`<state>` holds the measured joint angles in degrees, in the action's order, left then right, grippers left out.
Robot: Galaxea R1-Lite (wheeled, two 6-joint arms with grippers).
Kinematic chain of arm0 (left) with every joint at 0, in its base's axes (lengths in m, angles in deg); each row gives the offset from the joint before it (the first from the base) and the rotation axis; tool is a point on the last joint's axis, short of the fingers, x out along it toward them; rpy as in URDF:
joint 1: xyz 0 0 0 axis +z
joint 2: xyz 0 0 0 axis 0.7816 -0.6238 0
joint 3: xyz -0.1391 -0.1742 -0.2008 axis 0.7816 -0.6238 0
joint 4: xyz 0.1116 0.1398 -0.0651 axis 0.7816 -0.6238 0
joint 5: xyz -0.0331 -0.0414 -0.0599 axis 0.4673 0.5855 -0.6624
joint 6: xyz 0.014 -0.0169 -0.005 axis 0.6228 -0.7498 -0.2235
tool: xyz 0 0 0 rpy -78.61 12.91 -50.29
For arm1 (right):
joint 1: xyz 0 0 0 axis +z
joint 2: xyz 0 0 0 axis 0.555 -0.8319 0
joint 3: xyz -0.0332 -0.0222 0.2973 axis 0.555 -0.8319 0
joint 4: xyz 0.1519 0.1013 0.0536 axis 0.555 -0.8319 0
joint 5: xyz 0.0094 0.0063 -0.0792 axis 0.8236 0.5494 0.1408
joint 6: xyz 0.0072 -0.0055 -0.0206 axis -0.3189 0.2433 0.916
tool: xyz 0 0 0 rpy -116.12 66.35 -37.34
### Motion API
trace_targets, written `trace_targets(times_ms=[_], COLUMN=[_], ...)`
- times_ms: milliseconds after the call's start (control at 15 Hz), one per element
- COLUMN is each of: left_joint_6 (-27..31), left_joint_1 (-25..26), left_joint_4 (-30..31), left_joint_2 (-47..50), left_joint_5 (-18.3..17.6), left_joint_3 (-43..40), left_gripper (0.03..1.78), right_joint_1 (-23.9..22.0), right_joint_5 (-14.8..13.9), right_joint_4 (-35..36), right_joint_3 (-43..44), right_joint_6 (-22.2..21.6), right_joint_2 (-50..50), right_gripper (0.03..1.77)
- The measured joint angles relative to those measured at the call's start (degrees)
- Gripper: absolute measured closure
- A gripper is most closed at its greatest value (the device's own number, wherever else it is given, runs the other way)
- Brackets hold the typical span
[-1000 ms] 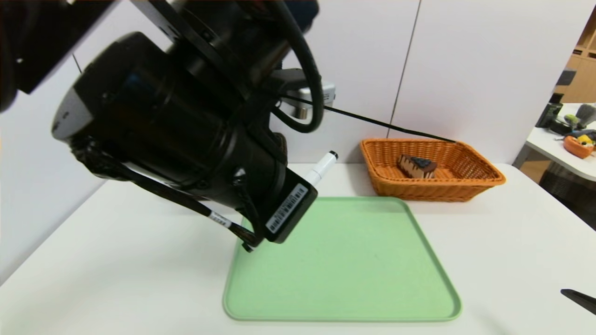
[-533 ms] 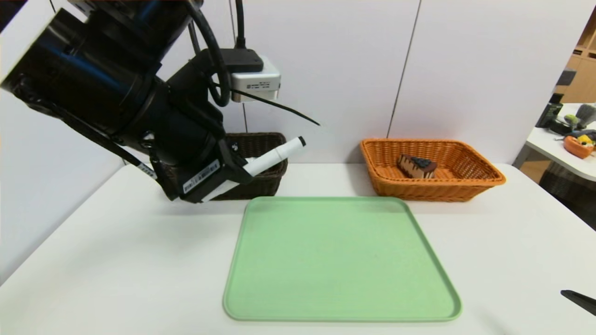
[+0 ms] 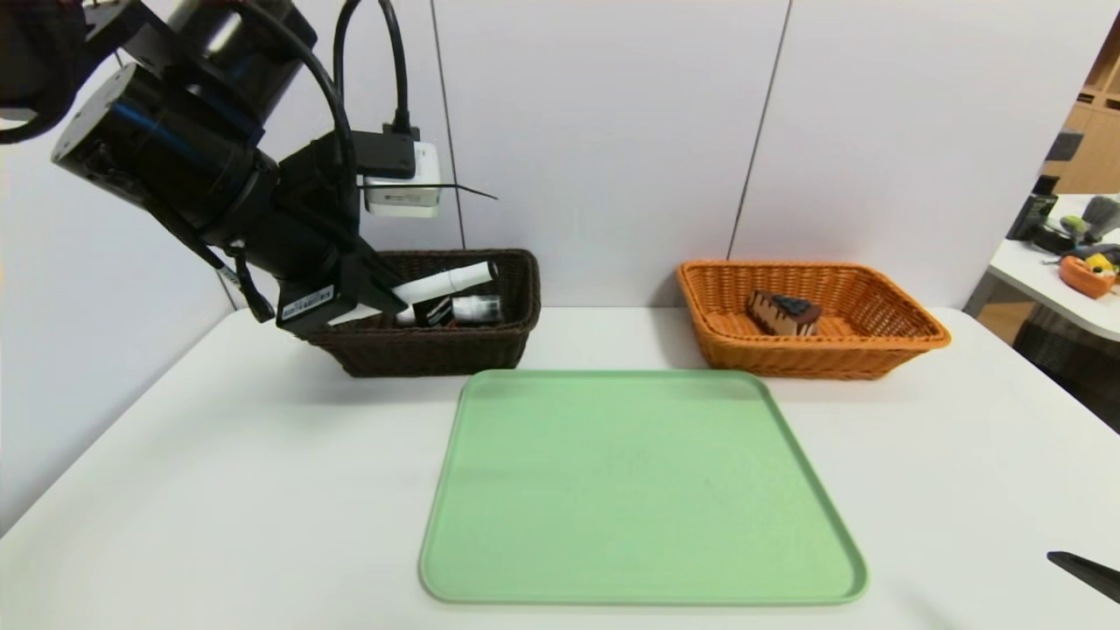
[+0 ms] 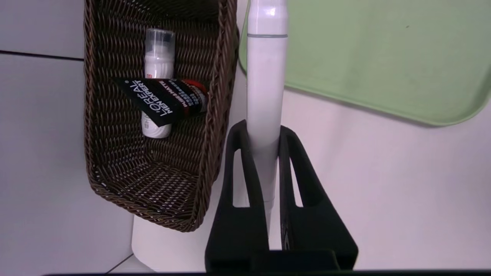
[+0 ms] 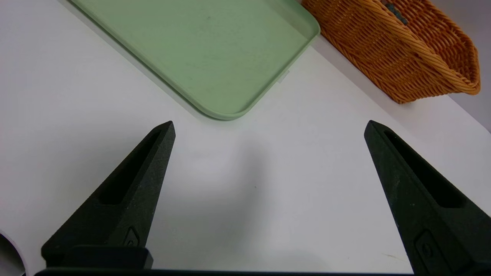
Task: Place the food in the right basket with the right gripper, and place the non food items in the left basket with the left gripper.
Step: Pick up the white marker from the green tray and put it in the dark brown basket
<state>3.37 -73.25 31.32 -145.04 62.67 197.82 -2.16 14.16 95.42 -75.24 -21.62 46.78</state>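
Dark brown wicker identifies the left basket (image 3: 437, 337), sitting at the upper left of the head view, and the left gripper (image 3: 385, 302) is hanging at its near left corner with its jaws clamping a white marker (image 3: 442, 283) by the lower barrel. The marker is slanting up and rightward, its capped end showing against the basket's interior. The step in hand appears to be the drop of this non-food item. To do it well, the gripper should be carried further over the open basket before the jaws part, since the left wrist view is showing the marker (image 4: 264, 88) lying along the outside of the near rim rather than above the basket floor; released there, it could strike the rim and roll onto the table (image 3: 219, 490). That wrist view is also revealing what the head view is only half showing: a black tube (image 4: 165, 103) lying across a small white bottle (image 4: 157, 69) inside the basket. The head view alone is showing a slice of cake (image 3: 783, 313) resting in the orange basket (image 3: 814, 350) at the upper right, and the green tray (image 3: 643, 490) bare at centre. The right gripper (image 5: 268, 130) is idling low at the lower right of the head view, jaws spread wide and holding nothing.
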Motion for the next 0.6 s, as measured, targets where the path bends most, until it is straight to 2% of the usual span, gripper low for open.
trace_targets(times_ms=[200, 600], left_joint_6=[3.91, 5.32], left_joint_1=[2.96, 6.28], left_joint_4=[1.96, 7.12], left_joint_2=[-2.43, -6.39], left_joint_5=[0.02, 0.17], left_joint_3=[0.41, 0.44], left_gripper=[1.66, 1.66], right_joint_1=[-0.1, -0.27], right_joint_5=[0.01, 0.01], right_joint_4=[0.0, 0.05], right_joint_3=[0.0, 0.0], right_joint_6=[0.02, -0.11], right_joint_2=[0.0, 0.0], right_gripper=[0.1, 0.1])
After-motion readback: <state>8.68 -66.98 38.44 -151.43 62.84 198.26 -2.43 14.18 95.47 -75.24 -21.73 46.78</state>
